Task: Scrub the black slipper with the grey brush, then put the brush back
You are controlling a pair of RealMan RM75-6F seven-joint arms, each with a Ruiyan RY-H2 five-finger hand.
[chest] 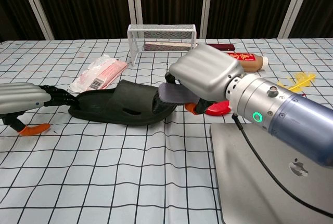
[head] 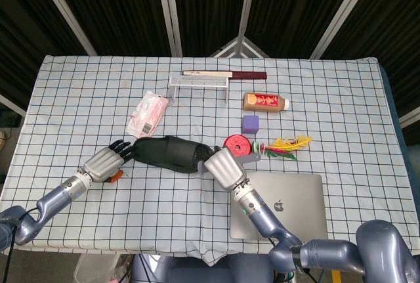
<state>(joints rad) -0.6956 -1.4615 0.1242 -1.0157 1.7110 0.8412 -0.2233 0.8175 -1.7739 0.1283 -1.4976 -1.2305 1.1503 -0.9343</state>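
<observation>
The black slipper (head: 167, 153) (chest: 117, 108) lies left of the table's middle, toe pointing right. My right hand (head: 224, 167) (chest: 205, 78) grips the grey brush (chest: 174, 93) (head: 252, 158), whose head sits against the slipper's toe end. My left hand (head: 108, 161) (chest: 26, 98) lies flat at the slipper's heel, fingertips touching it and nothing in its grasp.
A red disc (head: 236, 144) and coloured feathers (head: 285, 146) lie right of the slipper. A laptop (head: 289, 207) sits near the front edge. Further back are a purple cube (head: 250, 123), brown bottle (head: 265, 102), wire rack (head: 199, 85) and pink packet (head: 148, 113). The orange tip at my left hand is its thumb.
</observation>
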